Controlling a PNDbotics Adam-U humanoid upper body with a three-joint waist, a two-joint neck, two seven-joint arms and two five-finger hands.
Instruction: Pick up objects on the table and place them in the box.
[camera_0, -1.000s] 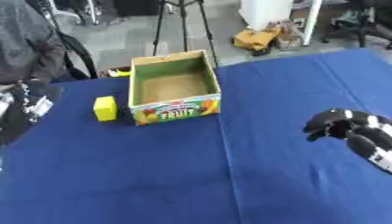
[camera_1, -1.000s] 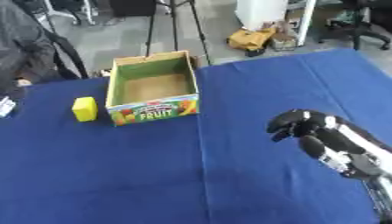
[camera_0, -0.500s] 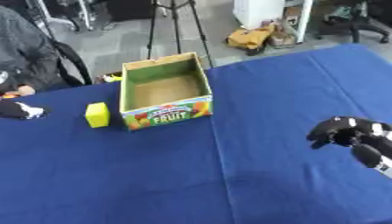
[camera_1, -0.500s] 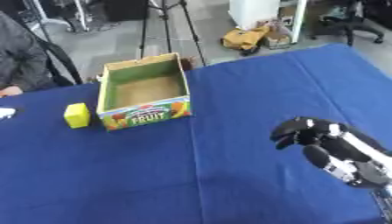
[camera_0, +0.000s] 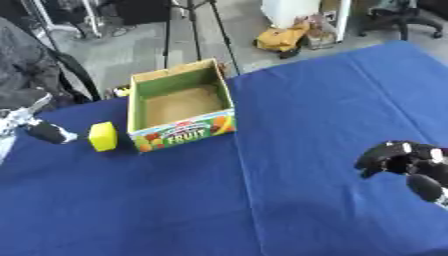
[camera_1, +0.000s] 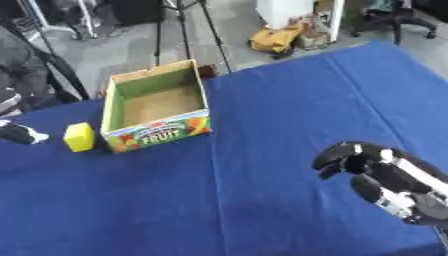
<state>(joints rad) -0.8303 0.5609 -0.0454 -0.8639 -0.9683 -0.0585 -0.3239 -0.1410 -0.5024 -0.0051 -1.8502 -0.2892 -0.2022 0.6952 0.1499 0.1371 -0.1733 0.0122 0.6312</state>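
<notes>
Right hand (camera_1: 367, 165) hovers curled and empty over the blue-clothed bench (camera_1: 262, 200); yellow block (camera_0: 102, 136) sits beside the open cardboard fruit box (camera_0: 179, 112).

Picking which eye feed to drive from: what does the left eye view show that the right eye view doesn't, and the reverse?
Only the left eye view catches more of the left hand at the table's left edge. Only the right eye view shows more of the right hand. Both show the open fruit box, with nothing visible inside, the yellow block just left of it, and the blue table.
</notes>
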